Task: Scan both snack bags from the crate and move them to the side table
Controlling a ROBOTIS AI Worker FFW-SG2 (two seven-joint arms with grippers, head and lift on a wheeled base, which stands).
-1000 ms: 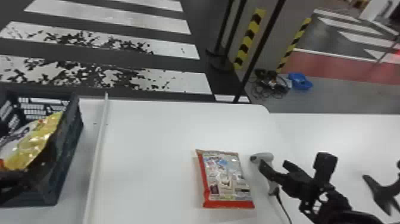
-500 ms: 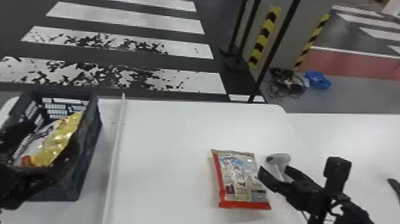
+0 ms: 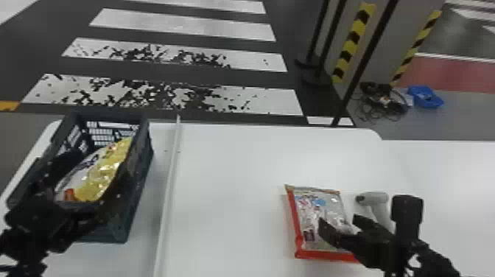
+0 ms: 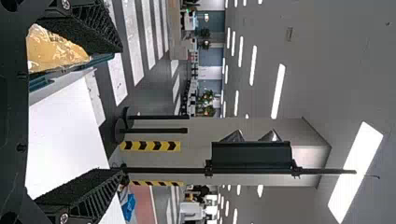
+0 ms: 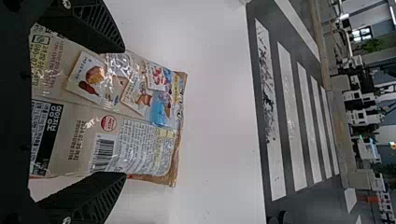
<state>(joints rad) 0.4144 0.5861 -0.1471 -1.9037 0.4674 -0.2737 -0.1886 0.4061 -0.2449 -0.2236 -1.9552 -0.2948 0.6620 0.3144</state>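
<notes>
I have the left tool (image 3: 101, 171) at the near part of the dark crate (image 3: 140, 184), beside the yellow and white snack bag (image 3: 106, 171) leaning inside. My left wrist view shows its two fingers spread wide apart, with nothing clamped between them.

The other snack bag, the red-edged one (image 3: 305, 213), lies flat on the white counter (image 3: 228, 176), outside the crate. I see the right tool (image 3: 337, 220) over its right side, and from the right wrist that tool's fingers stand well apart too, with the printed bag showing in the space between them; they aren't closed on it. The grey scanner (image 3: 372, 199) is just to the right of this bag, near the same tool.

A pale strip (image 3: 169, 191) runs along the counter between crate and red-edged bag. Beyond the counter, I see cables (image 3: 385, 103) and a blue object (image 3: 425, 96) on the floor.
</notes>
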